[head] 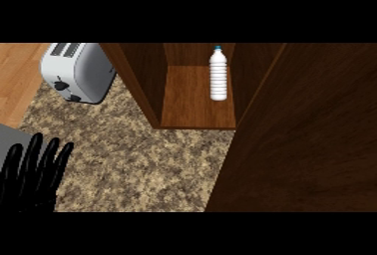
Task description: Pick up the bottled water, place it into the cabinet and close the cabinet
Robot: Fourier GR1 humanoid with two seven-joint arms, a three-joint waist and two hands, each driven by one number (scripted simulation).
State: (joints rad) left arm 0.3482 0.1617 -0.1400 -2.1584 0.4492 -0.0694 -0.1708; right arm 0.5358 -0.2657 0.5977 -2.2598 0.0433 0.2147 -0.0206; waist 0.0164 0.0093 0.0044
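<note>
Bottle: one, standing inside the cabinet.
Toaster: one, sitting at the tabletop's far-left edge.
Left hand: resting, fingers straight.
Cabinet door: hiding everything at right.

A home kitchen, seen from above. A speckled brown and beige granite-look countertop fills the middle of the view. At its upper left corner sits a silver two-slot toaster with black knobs. Beside it stands a dark brown wooden cabinet, its wide dark wooden door swung open at right. Light wood flooring shows along the left edge, beyond the counter.
</note>
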